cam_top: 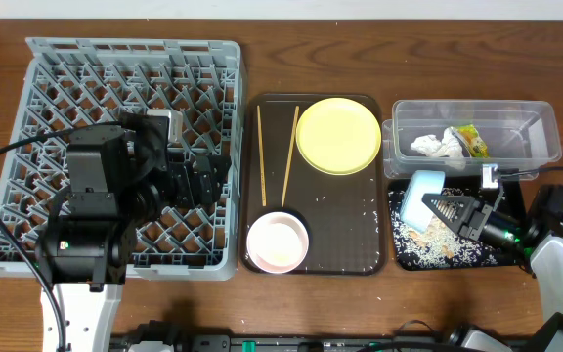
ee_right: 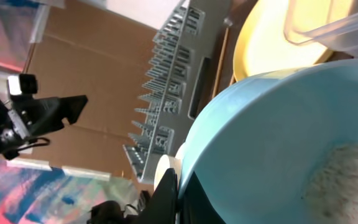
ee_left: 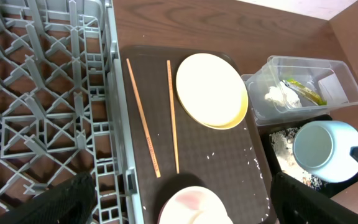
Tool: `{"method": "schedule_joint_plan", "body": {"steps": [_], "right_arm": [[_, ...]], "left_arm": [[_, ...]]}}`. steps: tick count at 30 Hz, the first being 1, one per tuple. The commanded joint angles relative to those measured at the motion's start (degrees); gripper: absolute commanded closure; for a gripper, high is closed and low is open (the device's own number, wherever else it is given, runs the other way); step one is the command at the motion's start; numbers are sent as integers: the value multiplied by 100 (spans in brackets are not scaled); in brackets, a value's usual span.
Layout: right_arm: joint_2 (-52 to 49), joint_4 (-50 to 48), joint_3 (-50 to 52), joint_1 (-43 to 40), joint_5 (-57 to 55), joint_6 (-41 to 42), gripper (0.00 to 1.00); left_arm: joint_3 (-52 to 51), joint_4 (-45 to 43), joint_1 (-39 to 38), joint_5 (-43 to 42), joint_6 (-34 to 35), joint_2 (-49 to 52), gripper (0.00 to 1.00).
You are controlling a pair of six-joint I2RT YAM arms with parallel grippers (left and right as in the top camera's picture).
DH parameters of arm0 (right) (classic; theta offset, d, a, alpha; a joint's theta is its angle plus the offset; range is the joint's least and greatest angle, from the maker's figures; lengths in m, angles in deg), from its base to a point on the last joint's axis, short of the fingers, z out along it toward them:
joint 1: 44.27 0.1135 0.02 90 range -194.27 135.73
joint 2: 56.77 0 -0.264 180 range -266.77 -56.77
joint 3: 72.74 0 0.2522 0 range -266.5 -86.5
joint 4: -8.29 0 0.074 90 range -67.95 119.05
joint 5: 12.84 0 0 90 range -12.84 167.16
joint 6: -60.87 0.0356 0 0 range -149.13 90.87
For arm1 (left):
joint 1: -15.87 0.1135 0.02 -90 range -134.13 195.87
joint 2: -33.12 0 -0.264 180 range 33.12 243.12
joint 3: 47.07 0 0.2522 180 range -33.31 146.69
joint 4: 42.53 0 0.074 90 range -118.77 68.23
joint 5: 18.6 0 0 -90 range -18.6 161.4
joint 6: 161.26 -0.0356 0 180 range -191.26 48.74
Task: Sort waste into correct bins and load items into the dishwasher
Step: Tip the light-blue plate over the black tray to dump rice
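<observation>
Light-blue round bowl (ee_right: 278,124), rim pinched by right gripper (cam_top: 436,208), tilts over glossy black rectangular tray (cam_top: 399,259). Overtilting could scatter white rice crumbs (cam_top: 448,244) outside. Left gripper (cam_top: 208,181) spread, empty.

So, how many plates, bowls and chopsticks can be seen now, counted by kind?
Yellow plate: 1
Bowls: 2, the light-blue bowl and the pinkish-white bowl
Chopsticks: 2
Total: 5

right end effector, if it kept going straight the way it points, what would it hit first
The right end effector, shut on the blue bowl, points left in the overhead view. What comes first past the bowl can't be told, since the end effector's exact height is unclear.
</observation>
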Motion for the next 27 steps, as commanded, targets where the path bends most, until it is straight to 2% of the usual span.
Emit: {"method": "schedule_joint_plan", "body": {"steps": [1,3,4,5,7,9,11,12,14,15,16,17,18,19,20,21,23,24,25,27], "right_arm": [[-31,142,2,-15,804,-264,99],[-37,33,2,-22,278,-310,99],[-44,-28,2,-22,-173,31,99],[-48,-13,2,-17,-74,234,99],[-33,240,2,68,929,-398,99],[-33,192,2,107,608,-490,99],[-48,37,2,92,-212,39,99],[-48,28,2,92,-184,299,99],[-33,101,2,151,592,-26,99],[-31,70,2,184,592,-83,99],[-33,-33,2,203,254,0,99],[-39,-160,2,205,-382,487,99],[-39,-164,2,208,-474,955,99],[-37,-114,2,227,-81,874,99],[-15,-26,2,289,713,354,99],[0,-28,2,350,962,61,99],[2,-245,-7,413,107,286,99],[-4,-313,-7,413,-704,839,99],[-4,-286,-7,415,-713,1071,99],[9,-227,-7,459,-20,595,99]], "left_arm": [[131,4,-17,-94,28,2,9],[131,4,-17,-94,28,2,9],[131,4,-17,-96,28,2,9],[131,4,-17,-96,28,2,9],[131,4,-17,-94,28,2,9],[131,4,-17,-94,28,2,9],[131,4,-17,-94,28,2,9],[131,4,-17,-96,28,2,9],[131,4,-17,-94,28,2,9],[131,4,-17,-96,28,2,9],[131,4,-17,-94,28,2,9],[129,7,-17,-94,28,2,9],[129,7,-17,-94,28,2,9],[129,7,-17,-94,28,2,9],[129,7,-17,-94,28,2,9],[127,4,-17,-94,28,2,9],[127,7,-17,-94,28,2,9],[127,7,-17,-94,28,2,9],[127,7,-17,-94,28,2,9],[127,7,-17,-94,28,2,9]]}}
